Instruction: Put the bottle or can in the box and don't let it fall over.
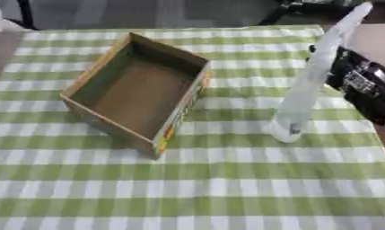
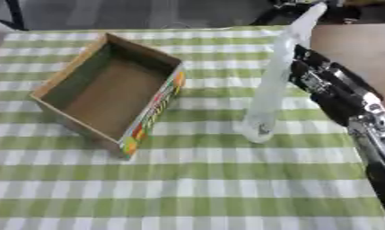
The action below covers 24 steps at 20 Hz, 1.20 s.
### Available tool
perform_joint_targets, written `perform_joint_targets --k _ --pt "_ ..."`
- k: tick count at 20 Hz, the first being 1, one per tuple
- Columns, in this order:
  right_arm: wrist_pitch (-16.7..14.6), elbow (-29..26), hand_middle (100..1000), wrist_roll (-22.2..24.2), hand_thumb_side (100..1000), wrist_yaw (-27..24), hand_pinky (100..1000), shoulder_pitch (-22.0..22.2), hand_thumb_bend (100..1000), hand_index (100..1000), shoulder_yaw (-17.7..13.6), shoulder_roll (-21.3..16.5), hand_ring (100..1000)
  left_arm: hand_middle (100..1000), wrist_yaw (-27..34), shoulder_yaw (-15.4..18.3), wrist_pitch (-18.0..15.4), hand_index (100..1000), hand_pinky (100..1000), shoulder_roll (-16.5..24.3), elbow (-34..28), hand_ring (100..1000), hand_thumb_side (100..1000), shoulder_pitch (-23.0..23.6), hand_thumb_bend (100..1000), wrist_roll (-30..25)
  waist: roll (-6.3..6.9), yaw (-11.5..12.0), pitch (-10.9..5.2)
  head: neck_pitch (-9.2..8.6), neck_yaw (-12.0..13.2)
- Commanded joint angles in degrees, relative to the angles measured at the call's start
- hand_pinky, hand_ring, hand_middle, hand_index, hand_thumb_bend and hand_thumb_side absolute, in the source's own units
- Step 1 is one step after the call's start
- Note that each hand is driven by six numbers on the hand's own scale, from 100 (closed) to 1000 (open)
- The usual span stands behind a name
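Note:
A tall clear plastic bottle (image 1: 305,90) stands on its base on the checked cloth, to the right of the box, its top leaning away toward the far right. The open cardboard box (image 1: 140,96) lies left of centre with a brown inside, a colourful printed side wall and nothing in it. My right hand (image 2: 325,81), black with silver parts, comes in from the right edge and sits close against the bottle's right side at about mid-height. The bottle hides where they meet. My left hand shows in neither view.
The green and white checked tablecloth (image 1: 226,188) covers the table. A gap of cloth separates box and bottle. Dark furniture stands beyond the table's far edge (image 1: 187,28), and a brown surface (image 2: 352,42) shows at the far right.

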Motion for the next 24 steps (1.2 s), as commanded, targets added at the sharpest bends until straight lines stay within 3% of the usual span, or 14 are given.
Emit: perform_joint_targets --k 1,12,24 --pt "-0.55 -0.30 1000 1.00 622 -2.01 930 -0.23 100 1000 -1.00 -1.42 1000 926 -0.07 0.24 -0.05 851 898 0.86 -0.79 763 845 -0.24 121 -0.31 0.03 -0.12 -0.43 -0.83 0.03" --pt "-2.92 -1.29 1000 3.68 620 -3.70 927 0.79 100 1000 -1.55 -1.47 1000 927 -0.07 0.22 0.01 851 899 0.90 -0.74 763 845 -0.22 121 -0.53 0.01 -0.31 -0.50 -0.81 0.20" --pt "-2.44 -0.50 1000 3.46 589 -0.26 933 0.52 100 1000 -0.98 -1.38 1000 928 -0.05 0.10 0.08 851 900 0.69 -0.74 763 846 -0.20 122 -0.81 -0.04 -0.16 -0.33 -0.84 0.09"
